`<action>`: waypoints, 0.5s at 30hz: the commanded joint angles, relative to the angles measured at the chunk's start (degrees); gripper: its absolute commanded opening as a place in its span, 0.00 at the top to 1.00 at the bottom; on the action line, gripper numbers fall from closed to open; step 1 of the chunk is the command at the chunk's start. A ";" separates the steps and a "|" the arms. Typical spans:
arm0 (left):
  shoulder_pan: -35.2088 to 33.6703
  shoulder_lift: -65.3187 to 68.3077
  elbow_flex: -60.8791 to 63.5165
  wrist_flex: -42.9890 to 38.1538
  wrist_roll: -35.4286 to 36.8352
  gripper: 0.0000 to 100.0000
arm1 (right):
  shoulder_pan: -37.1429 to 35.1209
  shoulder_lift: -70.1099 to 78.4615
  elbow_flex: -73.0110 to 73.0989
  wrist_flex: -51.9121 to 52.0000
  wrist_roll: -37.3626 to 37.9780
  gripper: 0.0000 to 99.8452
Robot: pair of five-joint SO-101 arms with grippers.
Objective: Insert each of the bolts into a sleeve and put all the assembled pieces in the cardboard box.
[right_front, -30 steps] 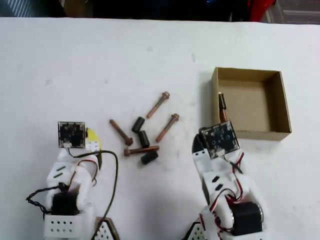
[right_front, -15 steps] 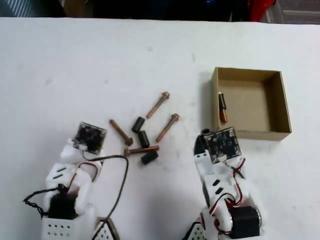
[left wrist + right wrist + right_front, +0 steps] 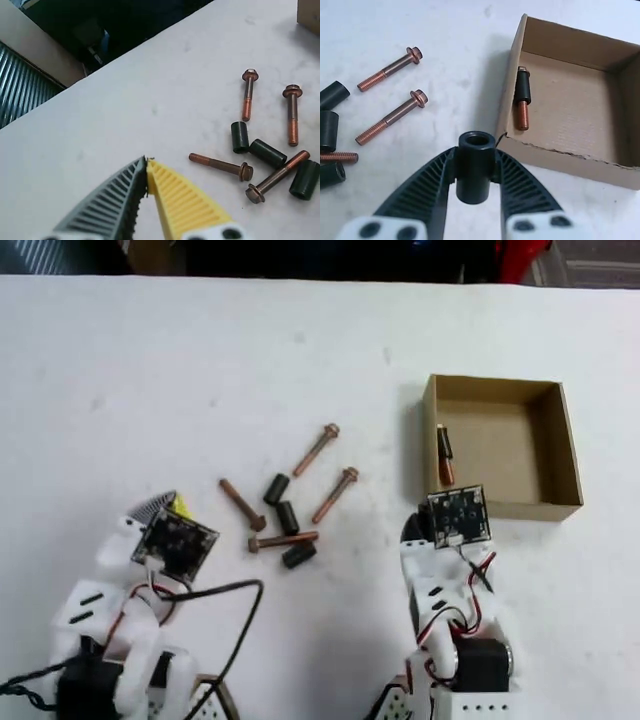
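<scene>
A black sleeve point(image 3: 476, 167) stands upright, clamped in the right gripper point(image 3: 475, 152) just outside the cardboard box point(image 3: 570, 159), where 1 assembled piece point(image 3: 522, 95) lies along a wall. 4 bolts point(image 3: 221, 166) and 3 loose sleeves point(image 3: 268, 153) lie clustered on the worktop point(image 3: 200, 360); the left gripper point(image 3: 146, 167), closed and empty, hangs near them.

No readable text, labels or numbers anywhere.

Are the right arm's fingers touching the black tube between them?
Touching. The right wrist view shows both fingers pressed against the sides of the black sleeve, with no gap on either side.
</scene>
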State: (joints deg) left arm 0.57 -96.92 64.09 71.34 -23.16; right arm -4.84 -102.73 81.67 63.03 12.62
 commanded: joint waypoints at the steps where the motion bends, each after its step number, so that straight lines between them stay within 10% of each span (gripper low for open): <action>1: 0.66 11.47 -9.49 -0.26 0.53 0.98 | 0.66 -0.48 -0.44 -1.36 -0.62 0.98; 15: 15.08 47.08 -17.93 -10.90 2.11 0.98 | 0.66 -0.57 0.44 -1.71 -0.62 0.98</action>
State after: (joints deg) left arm 12.62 -55.60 49.67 63.60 -21.41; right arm -4.84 -102.73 82.46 62.68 12.62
